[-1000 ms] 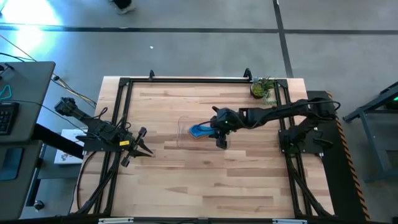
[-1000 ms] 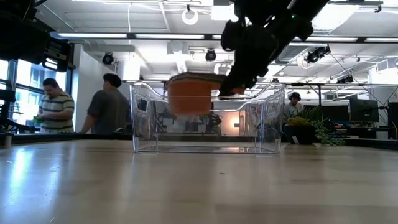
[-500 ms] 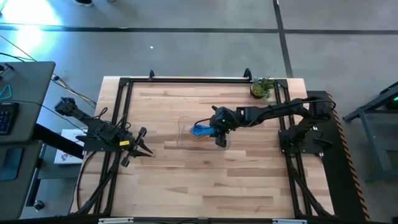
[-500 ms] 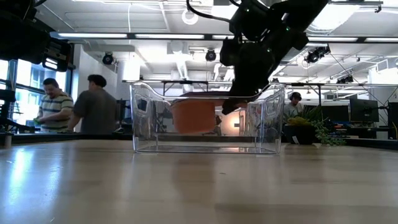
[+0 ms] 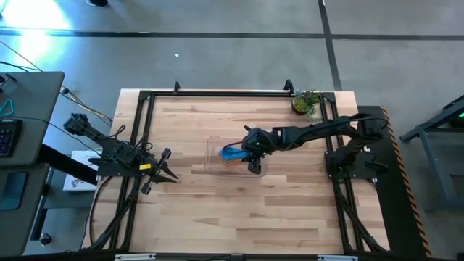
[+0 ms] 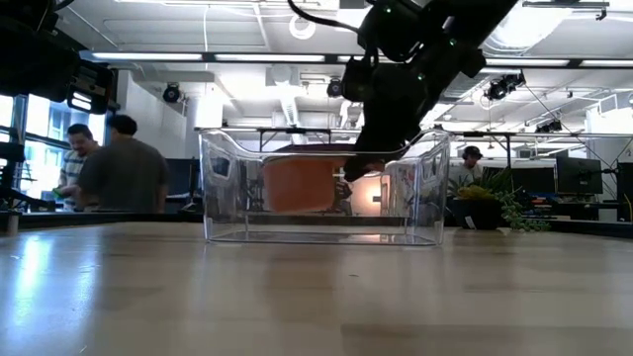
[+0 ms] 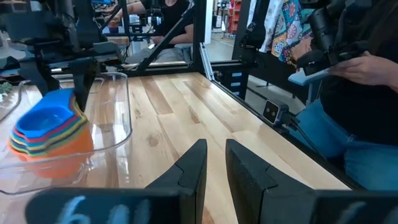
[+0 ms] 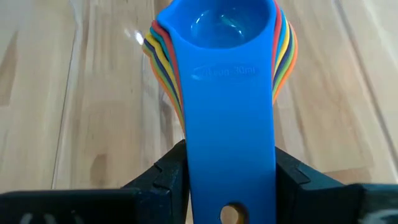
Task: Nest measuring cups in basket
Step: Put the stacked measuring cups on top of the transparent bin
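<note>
High view: straight down, far off, whole worktop (image 5: 239, 210) in frame. Low view: at worktop height, level, facing the room, near the basket (image 6: 321, 188). Left wrist view: looks across the worktop toward basket and cups (image 7: 46, 127). Right wrist view: very close above the cups. All four share the basket.

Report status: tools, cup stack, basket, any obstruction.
Right tool clamped on the handles of the nested cup stack, holding it inside the basket. Left tool parked at the table's left edge, nothing held. Nothing in the way.
</note>
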